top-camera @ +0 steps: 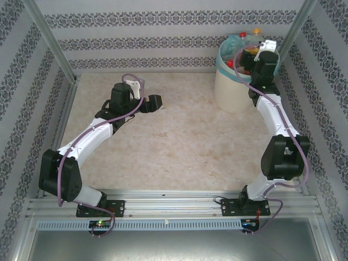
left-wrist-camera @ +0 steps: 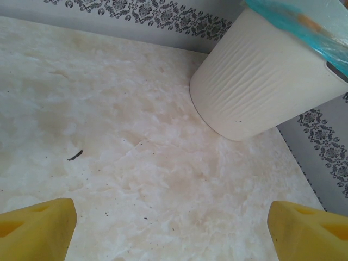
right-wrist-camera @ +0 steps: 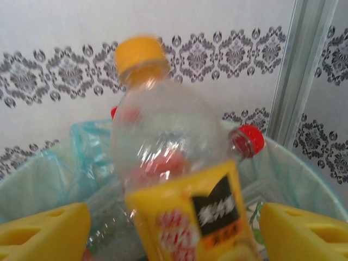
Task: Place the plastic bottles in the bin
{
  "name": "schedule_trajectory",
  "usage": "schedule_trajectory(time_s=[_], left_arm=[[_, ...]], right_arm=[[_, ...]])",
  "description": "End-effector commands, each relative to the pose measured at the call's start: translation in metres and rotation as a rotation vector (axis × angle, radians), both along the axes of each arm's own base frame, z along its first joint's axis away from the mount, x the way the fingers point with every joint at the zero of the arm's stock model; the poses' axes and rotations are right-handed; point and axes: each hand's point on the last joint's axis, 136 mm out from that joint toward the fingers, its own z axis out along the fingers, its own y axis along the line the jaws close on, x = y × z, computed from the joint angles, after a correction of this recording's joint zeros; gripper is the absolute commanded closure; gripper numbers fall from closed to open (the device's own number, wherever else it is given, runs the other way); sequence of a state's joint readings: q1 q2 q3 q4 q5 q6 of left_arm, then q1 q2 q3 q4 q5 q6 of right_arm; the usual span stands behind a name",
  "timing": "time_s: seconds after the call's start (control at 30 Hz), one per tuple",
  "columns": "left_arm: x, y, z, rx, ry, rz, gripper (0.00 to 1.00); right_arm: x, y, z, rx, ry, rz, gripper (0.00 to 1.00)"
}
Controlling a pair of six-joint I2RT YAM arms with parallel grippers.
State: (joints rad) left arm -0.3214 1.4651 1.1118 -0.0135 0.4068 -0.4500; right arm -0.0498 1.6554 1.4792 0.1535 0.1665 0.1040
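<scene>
I am hanging my right pincer [right-wrist-camera: 174, 213] over the mouth of the bin [top-camera: 232, 89], which is standing in the far right corner of the table [top-camera: 185, 147], against the patterned wall [top-camera: 163, 32]. Its jaws are standing wide apart and are not squeezing anything. A clear yellow-capped bottle [right-wrist-camera: 163, 130] with a yellow label is showing upright between my yellow fingers [right-wrist-camera: 49, 231], cap uppermost and blurred. There is a gap showing between it and the finger on the left of the wrist view. Its label is coming very close to the finger on the other side, and I cannot tell whether the two are touching. Just behind it a red-capped bottle [right-wrist-camera: 247, 140] is lying inside the blue-green bag [right-wrist-camera: 38, 182] that is lining the bin. From above, several more bottles [top-camera: 239, 58] are showing inside the bin beside my wrist. I am holding my left pincer [left-wrist-camera: 171, 209] high over the left middle of the table, well apart from the bin and pointing toward it. Its jaws are also spread wide, with bare tabletop showing between them.
</scene>
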Motion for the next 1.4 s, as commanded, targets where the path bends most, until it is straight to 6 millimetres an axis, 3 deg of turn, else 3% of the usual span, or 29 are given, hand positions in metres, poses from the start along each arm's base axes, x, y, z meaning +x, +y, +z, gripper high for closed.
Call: schedule_trajectory(time_s=[0.0, 0.1, 0.27, 0.4, 0.7, 1.1, 1.27, 1.37], left_arm=[[0.004, -0.004, 0.004, -0.017, -0.018, 0.006, 0.09], [0.004, -0.003, 0.004, -0.016, -0.021, 0.007, 0.09], [0.005, -0.004, 0.001, -0.018, -0.015, 0.007, 0.09], [0.004, -0.004, 0.0, -0.018, -0.01, 0.005, 0.09], [0.004, -0.004, -0.002, -0.015, -0.008, 0.003, 0.09], [0.004, -0.004, -0.008, -0.013, 0.003, 0.007, 0.09], [0.003, -0.003, -0.009, -0.015, 0.005, 0.01, 0.09], [0.002, -0.003, -0.01, -0.017, 0.01, 0.011, 0.09]], right_arm=[[-0.015, 0.005, 0.045, 0.031, -0.07, 0.014, 0.2], [-0.014, 0.003, 0.048, 0.031, -0.057, 0.0, 0.23], [-0.011, 0.0, 0.032, 0.024, -0.011, -0.015, 0.29], [-0.003, -0.008, 0.006, 0.003, 0.049, -0.041, 0.41], [-0.006, -0.018, -0.056, 0.013, 0.174, -0.064, 0.5], [-0.015, -0.023, -0.085, 0.047, 0.246, -0.036, 0.58], [-0.015, -0.027, -0.098, 0.081, 0.283, -0.04, 0.59], [-0.015, -0.023, -0.1, 0.089, 0.293, -0.017, 0.54]])
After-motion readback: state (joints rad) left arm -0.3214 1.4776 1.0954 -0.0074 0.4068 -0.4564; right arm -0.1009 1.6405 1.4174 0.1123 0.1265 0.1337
